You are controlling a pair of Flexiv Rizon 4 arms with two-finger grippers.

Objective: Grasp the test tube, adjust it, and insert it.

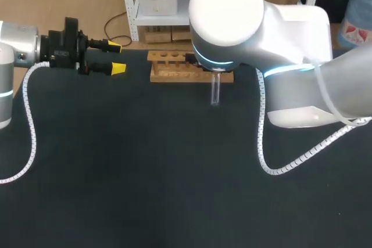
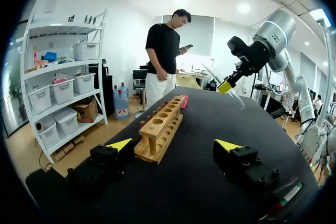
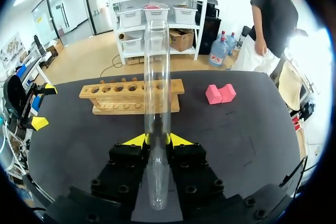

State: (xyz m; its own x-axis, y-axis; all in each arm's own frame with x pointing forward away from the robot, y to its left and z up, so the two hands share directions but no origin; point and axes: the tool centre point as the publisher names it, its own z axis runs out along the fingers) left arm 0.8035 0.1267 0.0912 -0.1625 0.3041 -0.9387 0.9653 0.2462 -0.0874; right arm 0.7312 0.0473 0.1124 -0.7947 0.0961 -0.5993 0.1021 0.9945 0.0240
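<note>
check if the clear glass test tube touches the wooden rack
Apart. The left wrist view shows the clear glass test tube held aloft in the right claw, well clear of the wooden rack.

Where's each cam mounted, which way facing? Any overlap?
Head view: above and behind, looking down on the black table; left arm and right arm enter from the sides, left tool open.
Left wrist view: on left wrist, facing across the light wooden rack with round holes toward the right arm; own tool in front.
Right wrist view: on right wrist, facing the rack along the clear glass test tube held by the right tool.
Shared: all three show the rack.
</note>
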